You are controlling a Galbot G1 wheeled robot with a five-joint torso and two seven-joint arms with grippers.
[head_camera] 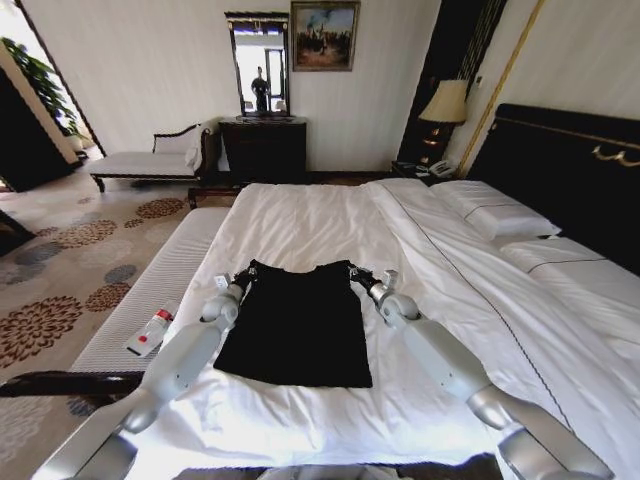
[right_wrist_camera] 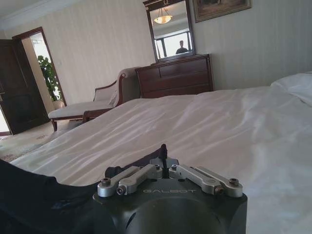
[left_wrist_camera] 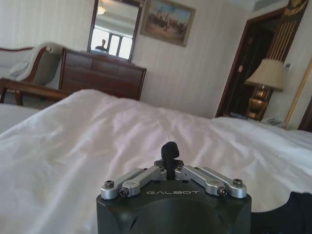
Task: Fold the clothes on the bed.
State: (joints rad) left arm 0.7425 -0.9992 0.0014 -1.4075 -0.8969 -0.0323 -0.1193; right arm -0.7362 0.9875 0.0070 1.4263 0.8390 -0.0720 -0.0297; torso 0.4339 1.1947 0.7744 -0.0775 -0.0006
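both claws, left claw [head_camera: 243, 277] and right claw [head_camera: 358, 274], sit pinched shut on the t-shirt's [head_camera: 297, 325] upper corners at mid-frame, apparently ready to fold it on the bed [head_camera: 330, 215].

2 silver-grey jointed arms; each gripper [left_wrist_camera: 170, 152] has a black housing marked "GALBOT", with silver screwed linkage bars.

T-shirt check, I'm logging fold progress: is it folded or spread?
Partly folded: the T-shirt lies as a sleeveless-looking rectangle on the bed.
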